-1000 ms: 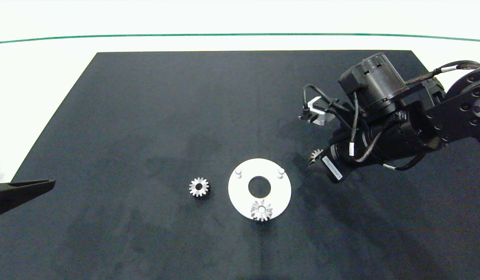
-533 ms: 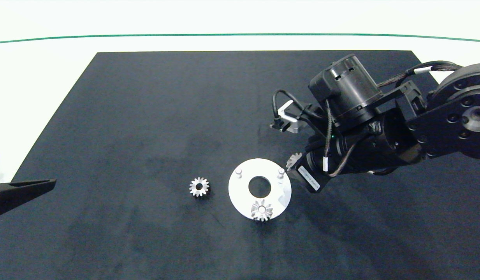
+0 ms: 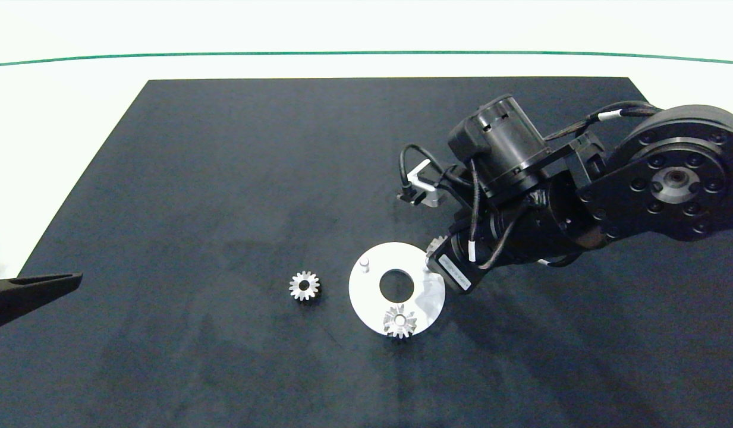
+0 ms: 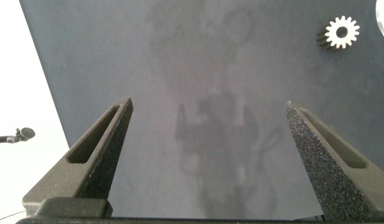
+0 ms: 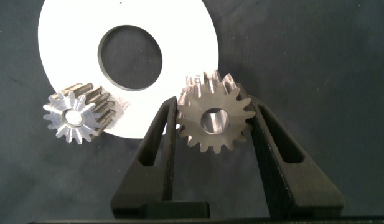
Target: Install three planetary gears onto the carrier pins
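Note:
A white carrier disc (image 3: 366,297) lies on the black mat. One planetary gear (image 3: 400,321) sits on its front pin, and the left carrier pin (image 3: 365,262) stands bare. The right pin is hidden under my right arm. My right gripper (image 5: 213,111) is shut on a second silver gear (image 5: 213,121), which hangs at the disc's right rim (image 5: 192,37), beside the mounted gear (image 5: 79,114). That held gear peeks out from under the wrist (image 3: 436,244). A third gear (image 3: 304,286) lies flat on the mat left of the disc. My left gripper (image 4: 208,104) is open, far to the left.
The black mat (image 3: 223,178) covers most of the white table, and a green line (image 3: 223,56) runs along the far side. The left arm (image 3: 27,291) rests at the mat's left edge, with the loose gear (image 4: 341,32) well ahead of its fingers.
My right arm has carried its gear leftwards, from well right of the disc to over the disc's right rim. The left arm, the loose gear and the mounted gear have not moved.

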Robot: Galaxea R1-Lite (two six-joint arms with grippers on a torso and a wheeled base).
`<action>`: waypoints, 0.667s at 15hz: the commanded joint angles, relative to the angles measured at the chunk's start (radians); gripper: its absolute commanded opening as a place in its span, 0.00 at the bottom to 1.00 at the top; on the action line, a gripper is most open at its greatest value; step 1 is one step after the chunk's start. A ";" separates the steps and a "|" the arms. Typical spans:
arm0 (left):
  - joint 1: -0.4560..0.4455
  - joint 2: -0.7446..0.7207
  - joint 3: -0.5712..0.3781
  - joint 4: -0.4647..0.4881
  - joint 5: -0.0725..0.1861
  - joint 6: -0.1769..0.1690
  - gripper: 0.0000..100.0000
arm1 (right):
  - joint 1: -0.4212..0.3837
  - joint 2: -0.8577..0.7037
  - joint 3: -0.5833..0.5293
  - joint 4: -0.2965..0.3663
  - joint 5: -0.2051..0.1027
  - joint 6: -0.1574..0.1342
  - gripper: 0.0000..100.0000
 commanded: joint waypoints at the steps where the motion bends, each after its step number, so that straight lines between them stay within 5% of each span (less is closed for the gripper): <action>1: -0.001 -0.002 0.000 0.002 0.000 0.002 1.00 | 0.001 0.021 -0.015 0.003 -0.002 -0.002 0.04; 10: 0.001 -0.004 0.000 0.002 0.000 0.000 1.00 | 0.001 0.038 -0.018 0.002 0.004 -0.002 0.04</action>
